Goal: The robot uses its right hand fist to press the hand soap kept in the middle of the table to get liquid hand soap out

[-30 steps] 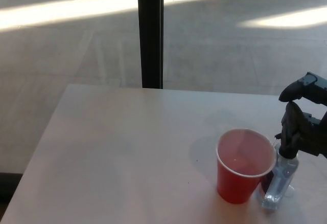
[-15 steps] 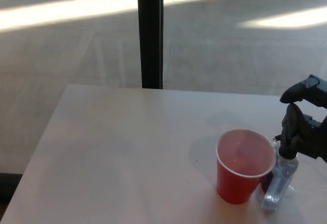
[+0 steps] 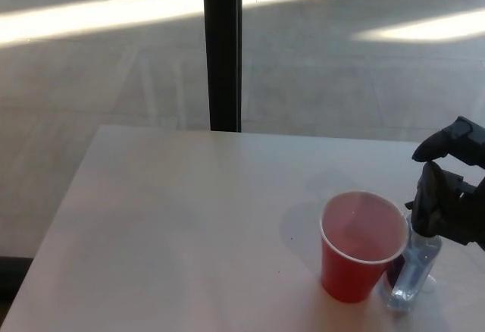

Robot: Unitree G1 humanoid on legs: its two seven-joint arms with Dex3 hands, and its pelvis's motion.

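A clear hand soap bottle (image 3: 413,271) stands near the table's right front, just right of a red cup (image 3: 358,247). My right hand (image 3: 449,195) comes in from the right edge and rests on top of the bottle, hiding the pump head. Its black fingers are curled into a fist, with the thumb raised above. The cup is upright, open at the top, with a little liquid at its bottom. My left hand does not show.
The white table (image 3: 189,218) spreads to the left of the cup. A dark vertical post (image 3: 223,48) rises behind the table's far edge. Sunlit floor lies beyond.
My right hand has sunk slightly onto the bottle top and shifted a little to the left. Cup and bottle stay in place.
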